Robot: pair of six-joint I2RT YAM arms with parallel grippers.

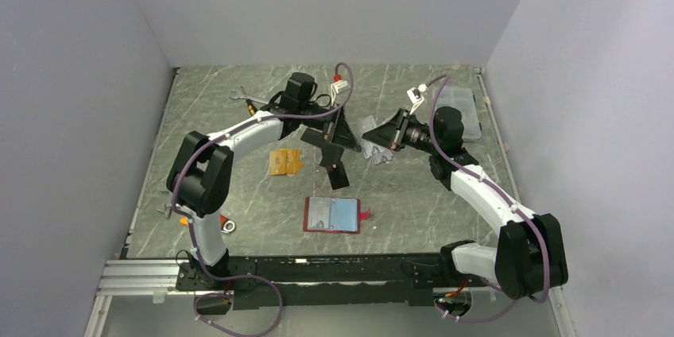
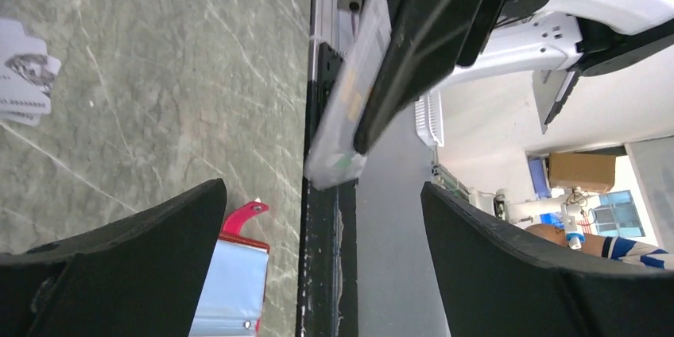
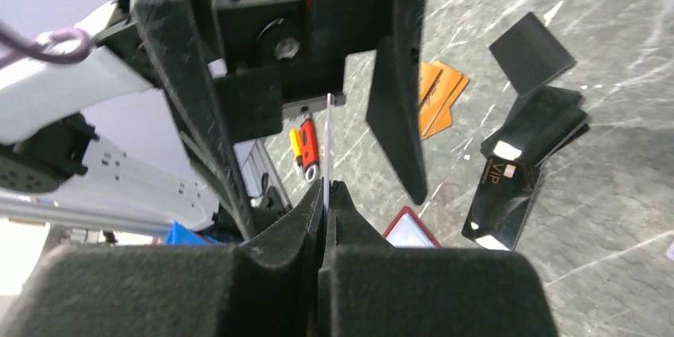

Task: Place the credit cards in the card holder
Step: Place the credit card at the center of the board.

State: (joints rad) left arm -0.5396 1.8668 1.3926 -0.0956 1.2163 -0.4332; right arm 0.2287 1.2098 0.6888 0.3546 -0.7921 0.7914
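Observation:
My right gripper (image 3: 326, 190) is shut on a thin silver-grey credit card (image 3: 327, 146), seen edge-on and held above the table. That card (image 2: 350, 106) points between the spread fingers (image 2: 127, 257) of my left gripper (image 2: 323, 194), which is open and touches nothing. From above, the left gripper (image 1: 338, 134) and right gripper (image 1: 369, 138) face each other closely. The card holder (image 1: 332, 214) lies open and flat nearer the arm bases. Orange cards (image 1: 284, 161) and black cards (image 1: 334, 168) lie loose on the table. More silver-grey cards (image 1: 381, 154) lie under the right gripper.
A clear compartment box (image 1: 461, 110) stands at the back right. A wrench (image 1: 241, 96) and a screwdriver (image 1: 253, 106) lie at the back left. A small red tool (image 1: 225, 224) sits near the left arm base. A black rail (image 1: 318, 273) runs along the near edge.

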